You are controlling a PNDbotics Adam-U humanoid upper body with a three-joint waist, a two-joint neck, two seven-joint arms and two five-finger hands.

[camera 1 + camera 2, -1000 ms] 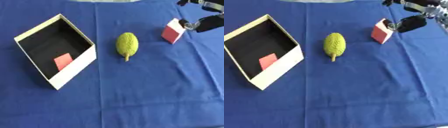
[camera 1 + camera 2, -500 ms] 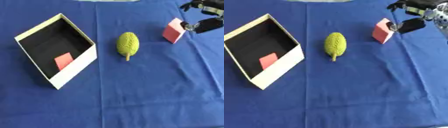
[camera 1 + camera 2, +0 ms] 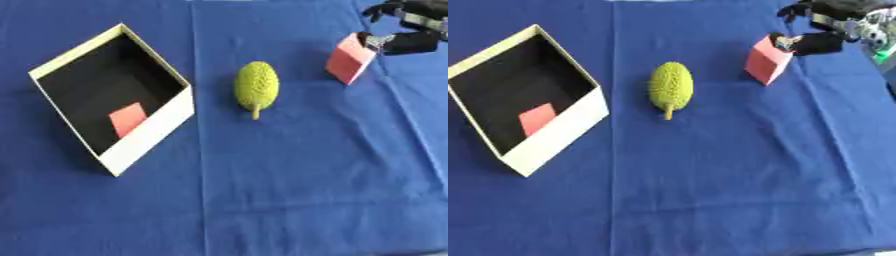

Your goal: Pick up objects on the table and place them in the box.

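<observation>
Pink-red block, small and box-shaped w/ a paler top face, stands on the blue cloth-covered table at far right, tilted on the cloth; robot's right hand, black w/ silver joints, sits at the block's upper right corner, one dark digit touching or just beside the top edge, other fingers curved above it; the block is not enclosed, so hand reads as open and closing in, not yet gripping. Left hand not in either view.

Other items: green bumpy oval fruit w/ a short stem, lying lengthwise near table centre, well apart from the block; open white-walled cardboard box w/ black interior at left, set askew, w/ a pink-red block already on its floor.

Risks, as judged from this pose: (1) contact only at a top corner, so closing fingers may tip or push the block away across the cloth rather than trap it; (2) a pinch on one edge may let it swivel or drop during the lift; (3) the carry to the box passes near the fruit, and a low path could knock or roll it; (4) box walls are angled to the approach, so a late release may catch the near rim.
</observation>
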